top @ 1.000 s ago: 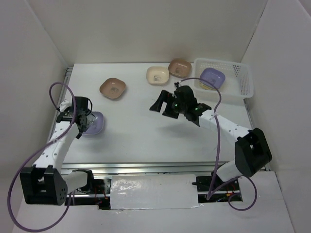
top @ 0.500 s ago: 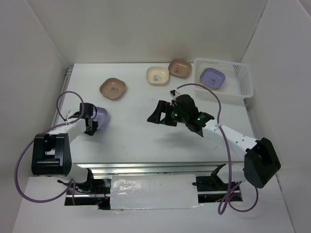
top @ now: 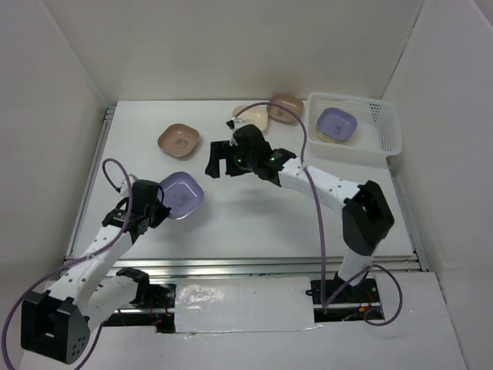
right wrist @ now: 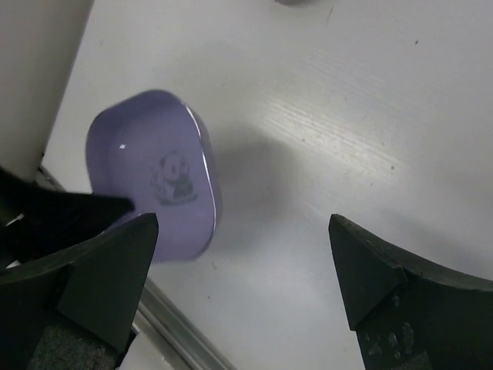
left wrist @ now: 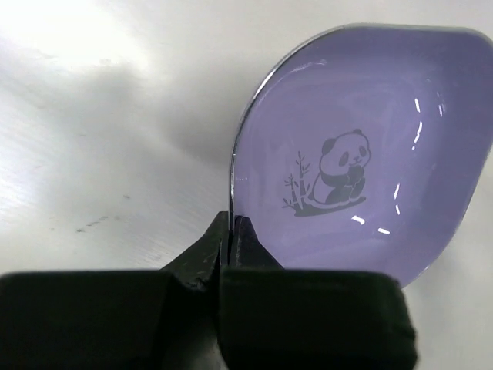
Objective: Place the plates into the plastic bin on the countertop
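Observation:
My left gripper (top: 156, 208) is shut on the near rim of a lilac plate (top: 183, 194) with a panda print (left wrist: 339, 173). It holds the plate tilted, a little above the countertop (top: 254, 220); the two pads pinch the rim edge at the left gripper (left wrist: 231, 231). My right gripper (top: 218, 164) hovers open over the table's middle, looking down at that same lilac plate (right wrist: 154, 181), with nothing between its fingers (right wrist: 108, 270). Another lilac plate (top: 337, 122) lies in the plastic bin (top: 385, 135) at the back right.
A brown plate (top: 179, 139) sits at the back left. A cream plate (top: 253, 117), partly behind the right arm, and a second brown plate (top: 286, 108) lie just left of the bin. White walls close in three sides; a metal rail (top: 254, 266) runs along the near edge.
My left gripper has shut on the lilac plate's rim and carried it right, toward the table's middle. The right arm has swung left and farther back, still open.

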Robot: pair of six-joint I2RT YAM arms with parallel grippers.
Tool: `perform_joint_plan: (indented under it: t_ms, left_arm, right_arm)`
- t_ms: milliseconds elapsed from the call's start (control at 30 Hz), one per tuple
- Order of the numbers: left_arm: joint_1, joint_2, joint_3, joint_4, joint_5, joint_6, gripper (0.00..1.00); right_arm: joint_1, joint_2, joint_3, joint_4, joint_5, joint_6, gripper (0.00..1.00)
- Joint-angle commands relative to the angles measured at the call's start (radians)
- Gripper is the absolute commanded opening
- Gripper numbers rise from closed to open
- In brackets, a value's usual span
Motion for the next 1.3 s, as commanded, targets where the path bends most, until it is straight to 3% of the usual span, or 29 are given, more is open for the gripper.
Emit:
perform_joint_plan:
  t_ms: [0,167,200,267,300,333,367,400,433,467,500,600,733,800,1067,1133,1167,1267]
  left_arm:
    - [-0.053,-0.036,0.059,-0.013,0.095,0.18,0.0]
    - [-0.083,-0.026,0.125,0.007,0.23,0.3,0.0]
    - [-0.087,-0.019,0.131,0.015,0.257,0.305,0.0]
    - [-0.089,-0.007,0.157,0.013,0.261,0.316,0.0]
    - [-0.09,-0.006,0.163,0.016,0.259,0.316,0.0]
    - [-0.09,0.002,0.172,0.021,0.259,0.326,0.0]
    - [-0.089,0.007,0.192,0.022,0.256,0.328,0.0]
    - [-0.089,0.014,0.206,0.019,0.251,0.331,0.07]
    - [-0.089,0.03,0.243,0.01,0.238,0.325,0.23]
    - [-0.09,0.039,0.266,-0.01,0.218,0.314,0.46]
    - [-0.092,0.045,0.289,-0.046,0.196,0.302,0.99]
    - [-0.092,0.057,0.359,-0.103,0.103,0.276,0.99]
    - [-0.093,0.082,0.448,-0.181,-0.003,0.265,0.99]
    - [-0.093,0.091,0.462,-0.183,0.004,0.282,0.99]
    - [-0.09,0.23,0.502,-0.128,0.067,0.326,0.99]
    - [-0.087,0.304,0.53,-0.14,0.057,0.333,0.99]
    - [-0.089,0.327,0.557,-0.14,0.054,0.336,0.99]
    - [-0.08,0.396,0.602,-0.137,0.047,0.345,0.99]
  right_arm:
    - [0.024,0.114,0.133,-0.141,0.067,-0.116,1.0]
    - [0.036,0.198,0.183,-0.158,0.024,-0.113,0.93]
    - [0.036,0.2,0.178,-0.149,0.004,-0.113,0.8]
    - [0.043,0.195,0.148,-0.131,-0.023,-0.101,0.67]
    - [0.044,0.192,0.137,-0.126,-0.025,-0.097,0.54]
    - [0.049,0.188,0.114,-0.121,-0.028,-0.095,0.4]
    - [0.049,0.175,0.108,-0.12,-0.011,-0.092,0.15]
    - [0.052,0.165,0.088,-0.123,0.01,-0.072,0.0]
    - [0.049,0.152,0.075,-0.124,0.035,-0.063,0.0]
    - [0.032,0.139,0.068,-0.129,0.109,-0.049,0.0]
    - [0.015,0.107,0.062,-0.14,0.159,-0.003,0.0]
    - [-0.143,0.045,0.08,-0.263,0.325,0.13,0.0]
    - [-0.435,-0.027,0.121,-0.298,0.342,0.183,0.0]
    - [-0.569,-0.006,0.23,-0.337,0.354,0.155,0.0]
    - [-0.862,0.449,0.902,-0.596,0.346,0.032,0.0]
    - [-0.908,0.543,0.969,-0.603,0.308,0.084,0.0]
    - [-0.945,0.565,0.957,-0.579,0.227,0.091,0.0]
    - [-0.964,0.574,0.908,-0.505,0.188,0.095,0.0]
